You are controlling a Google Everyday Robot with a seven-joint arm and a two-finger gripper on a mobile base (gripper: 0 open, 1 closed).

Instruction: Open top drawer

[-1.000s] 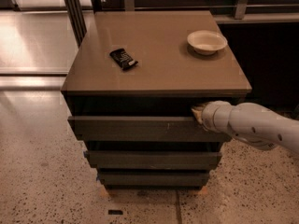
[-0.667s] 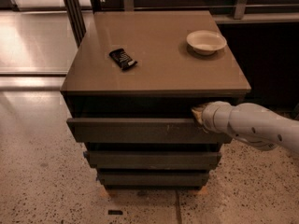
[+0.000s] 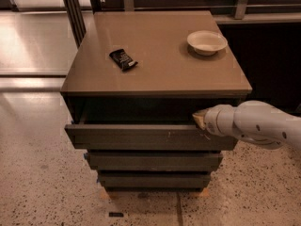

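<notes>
- Sitting part-way out of the cabinet [image 3: 160, 76], the top drawer [image 3: 141, 138] has its front proud of the two lower drawers [image 3: 153, 163]. It lies just under the tabletop, and a dark gap is open behind it.
- Small pale scuffs mark the front right of centre. The inside is in shadow, so nothing can be read there.
- The gripper [image 3: 198, 120] is at the top edge of that front, toward the right end, nosed into the gap. With no handle, that lip looks like the only purchase.
- Clenched on the lip or merely hooked behind it? I cannot tell.
- The arm [image 3: 256, 124] reaches in low from the right, level with the drawer, which suits a straight pull toward the near side.
- The hold is off-centre, so the drawer could skew on its runners.
- On the tabletop, the bowl [image 3: 207, 42] sits far right and the packet [image 3: 123, 59] left of centre. Both are well back from the near edge, out of the way.
- I'd call it partly open, with more travel to go.
</notes>
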